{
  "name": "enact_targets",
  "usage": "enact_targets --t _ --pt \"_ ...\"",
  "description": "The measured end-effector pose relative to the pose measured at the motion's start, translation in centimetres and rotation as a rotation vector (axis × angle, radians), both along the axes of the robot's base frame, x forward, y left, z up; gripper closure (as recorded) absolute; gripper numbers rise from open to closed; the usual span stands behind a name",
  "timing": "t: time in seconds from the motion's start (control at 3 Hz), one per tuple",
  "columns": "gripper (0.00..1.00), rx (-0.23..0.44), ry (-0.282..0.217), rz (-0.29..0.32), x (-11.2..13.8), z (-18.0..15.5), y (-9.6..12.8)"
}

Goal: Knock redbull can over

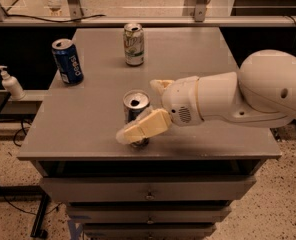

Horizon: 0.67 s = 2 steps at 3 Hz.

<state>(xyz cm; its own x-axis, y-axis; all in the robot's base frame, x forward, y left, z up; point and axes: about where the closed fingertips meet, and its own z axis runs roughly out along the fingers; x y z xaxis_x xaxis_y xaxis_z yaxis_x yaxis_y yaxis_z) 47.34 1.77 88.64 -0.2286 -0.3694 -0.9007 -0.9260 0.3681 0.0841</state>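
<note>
While the redbull can (136, 102) stands upright near the surface's (88, 129) 6 o'clock edge, the gripper (137, 111) straddles it, spread wide, one finger crossing its front. Pepsi can (67, 61) at 10 o'clock, pale can (134, 44) at 12; contents hidden.

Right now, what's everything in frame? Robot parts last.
redbull can: 1, blue-silver, upright, front middle of the table
Pepsi can: 1, dark blue, upright, back left of the table
pale can: 1, white-green, upright, back middle of the table
table: 1, grey, centre, drawers beneath
pump bottle: 1, white, on a ledge left of the table
arm: 1, white, reaching in from the right
gripper: 1, cream fingers, open, one finger in front of the redbull can, the other behind it
</note>
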Motion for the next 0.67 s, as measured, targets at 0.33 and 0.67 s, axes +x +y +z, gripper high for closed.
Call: enact_targets --t 0.33,0.67 --pt "0.00 0.023 -0.018 -0.018 1.9 -0.7 0.8" --pt "0.00 0.007 -0.075 -0.007 5.1 0.0 1.0"
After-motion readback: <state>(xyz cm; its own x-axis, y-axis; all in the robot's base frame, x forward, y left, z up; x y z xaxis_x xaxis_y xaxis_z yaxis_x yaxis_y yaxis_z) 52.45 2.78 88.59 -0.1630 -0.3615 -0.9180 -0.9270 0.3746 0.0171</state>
